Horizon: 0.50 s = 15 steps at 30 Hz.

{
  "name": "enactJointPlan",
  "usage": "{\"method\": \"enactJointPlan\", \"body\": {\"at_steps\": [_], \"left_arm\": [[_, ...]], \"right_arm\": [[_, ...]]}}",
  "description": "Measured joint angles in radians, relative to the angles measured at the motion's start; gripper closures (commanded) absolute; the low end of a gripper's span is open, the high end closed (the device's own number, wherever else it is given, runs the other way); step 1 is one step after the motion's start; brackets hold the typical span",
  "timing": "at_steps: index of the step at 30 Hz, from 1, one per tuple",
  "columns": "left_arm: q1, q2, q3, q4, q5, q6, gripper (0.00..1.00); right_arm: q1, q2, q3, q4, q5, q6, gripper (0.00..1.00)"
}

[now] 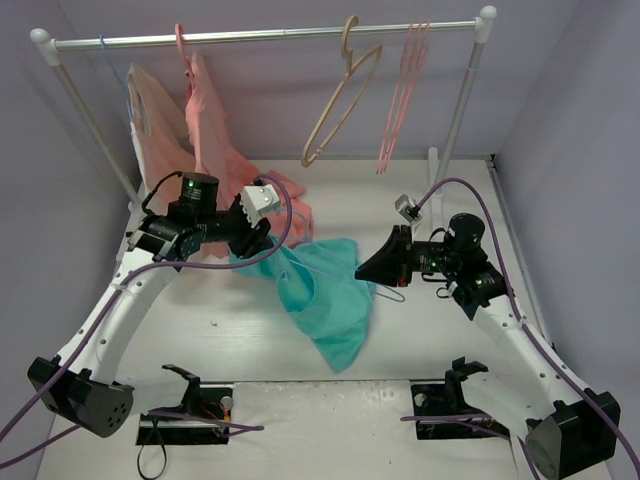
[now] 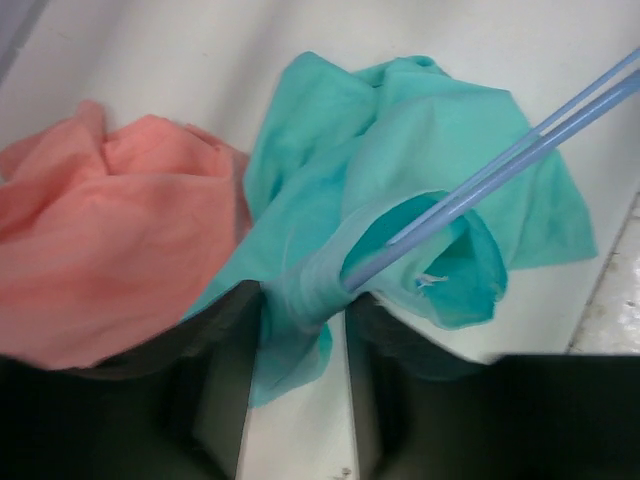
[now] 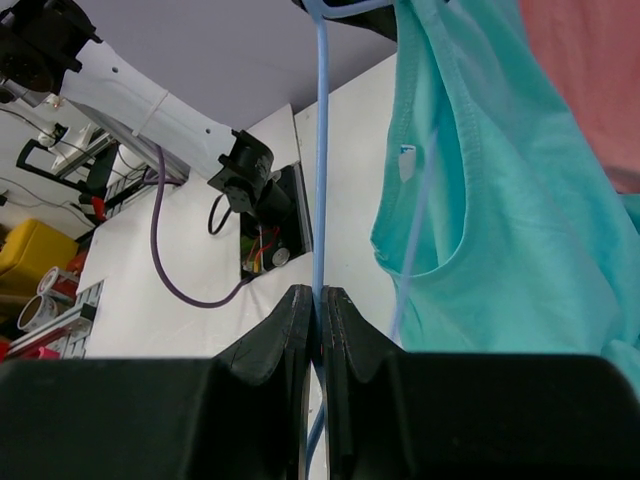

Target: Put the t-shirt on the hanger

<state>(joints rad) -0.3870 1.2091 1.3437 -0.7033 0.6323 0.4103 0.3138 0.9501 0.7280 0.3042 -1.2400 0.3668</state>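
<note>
1. Our right gripper (image 3: 318, 300) is clamped tight on the thin light-blue wire hanger (image 3: 320, 150). It holds the hanger steady over the middle of the table (image 1: 250, 340), we judge for threading.
2. Our left gripper (image 2: 302, 305) is partly closed and pinches a bunch of the teal soft-fabric t-shirt (image 2: 400, 130), seemingly to keep its opening spread.
3. One hanger arm enters that opening, probably the neck. The rest of the t-shirt drapes toward the table's near edge.
4. We see no container. A salmon-pink garment (image 2: 110, 240) lies beside the t-shirt, toward the far left corner.
</note>
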Motion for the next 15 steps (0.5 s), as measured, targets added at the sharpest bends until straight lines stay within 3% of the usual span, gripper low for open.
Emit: {"method": "enactJointPlan", "body": {"at_steps": [2, 11, 15], "left_arm": [[0.0, 0.007, 0.0, -0.018, 0.021, 0.021, 1.0], [0.004, -0.007, -0.002, -0.073, 0.05, 0.07, 1.0], [0.006, -0.028, -0.014, -0.063, 0.056, 0.064, 0.91]], "right_arm": [[0.0, 0.002, 0.003, -0.003, -0.002, 0.0, 1.0], [-0.024, 0.014, 0.017, -0.003, -0.001, -0.008, 1.0], [-0.024, 0.023, 0.031, -0.002, -0.014, -0.008, 1.0]]}}
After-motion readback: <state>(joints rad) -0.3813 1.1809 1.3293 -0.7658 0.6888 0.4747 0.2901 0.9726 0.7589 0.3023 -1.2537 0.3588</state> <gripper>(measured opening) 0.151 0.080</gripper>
